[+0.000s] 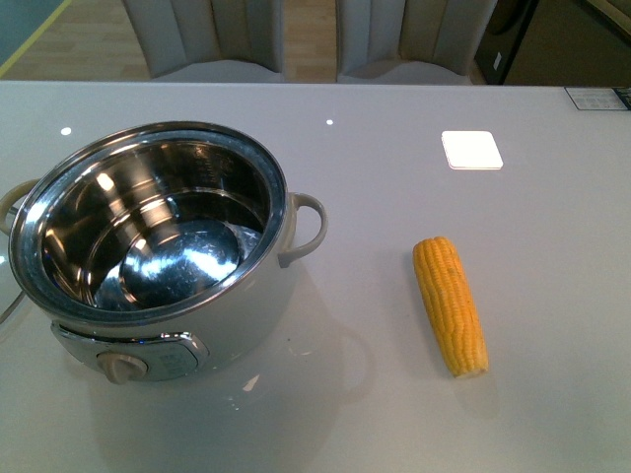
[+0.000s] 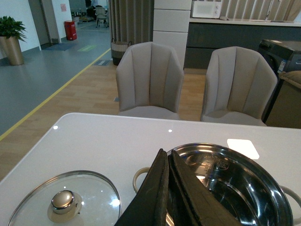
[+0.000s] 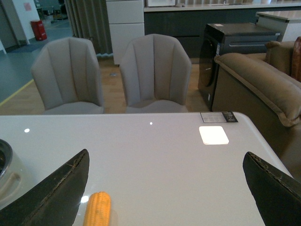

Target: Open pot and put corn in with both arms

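Table (image 1: 394, 158) holds one pot (image 1: 251, 310), one corn (image 1: 450, 305).

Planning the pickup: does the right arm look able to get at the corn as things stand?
Likely yes. The right gripper is open. The corn lies alone on the bare table, apart from the pot, with nothing over it.

The right gripper (image 3: 165, 153) hangs over the white table (image 3: 155, 179) with its fingers (image 3: 56, 193) spread wide, the corn (image 3: 97, 209) lying just beside the left finger, the pot (image 3: 7, 172) further left, and two grey chairs (image 3: 153, 70) at the far edge.
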### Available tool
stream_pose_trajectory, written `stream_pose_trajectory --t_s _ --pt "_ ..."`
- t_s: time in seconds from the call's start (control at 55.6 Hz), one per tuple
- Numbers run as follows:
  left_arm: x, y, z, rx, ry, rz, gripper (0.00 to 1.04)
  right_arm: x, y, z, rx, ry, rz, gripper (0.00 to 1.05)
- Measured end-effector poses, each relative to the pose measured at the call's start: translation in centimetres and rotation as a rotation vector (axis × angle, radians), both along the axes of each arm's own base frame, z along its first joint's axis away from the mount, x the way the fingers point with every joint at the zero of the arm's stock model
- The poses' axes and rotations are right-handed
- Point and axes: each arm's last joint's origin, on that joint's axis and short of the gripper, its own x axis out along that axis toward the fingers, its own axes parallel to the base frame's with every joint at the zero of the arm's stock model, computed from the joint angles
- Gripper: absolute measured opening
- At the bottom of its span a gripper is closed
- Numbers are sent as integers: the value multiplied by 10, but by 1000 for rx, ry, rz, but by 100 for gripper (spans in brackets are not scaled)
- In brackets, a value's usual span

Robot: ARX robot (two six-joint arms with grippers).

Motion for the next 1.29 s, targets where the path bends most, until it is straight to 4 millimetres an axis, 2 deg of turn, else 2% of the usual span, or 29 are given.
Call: stream_pose_trajectory --t_s 0.054,0.162,0.216,0.27,0.324,0.503,0.611,0.647,0.827,0.971,1.151,1.295 --pt "0 0 0 -1 0 0 5 0 0 0 0 0 0 96" --pt "0 0 0 0 0 0 23 1 0 -1 14 25 -12 96" --pt "0 0 0 0 0 0 32 1 1 -2 78 232 -90 96" --pt "0 0 0 0 -2 0 44 6 3 -5 163 544 -173 96" --pt "0 0 0 0 -2 0 57 13 7 -15 223 691 -192 96" --pt "0 0 0 0 -2 0 84 38 19 -21 234 747 -156 96" --pt "0 0 0 1 -2 0 100 63 30 -21 221 761 -103 96" --pt "0 0 0 2 -2 0 98 76 36 -23 210 773 -73 96" --pt "0 0 0 2 -2 0 98 119 56 -33 164 823 15 96" --pt "0 0 0 2 -2 0 98 156 66 -56 87 894 39 96" --pt "0 0 0 2 -2 0 98 186 75 -90 83 1013 57 96" --pt "0 0 0 2 -2 0 98 205 83 -103 61 1035 45 96"
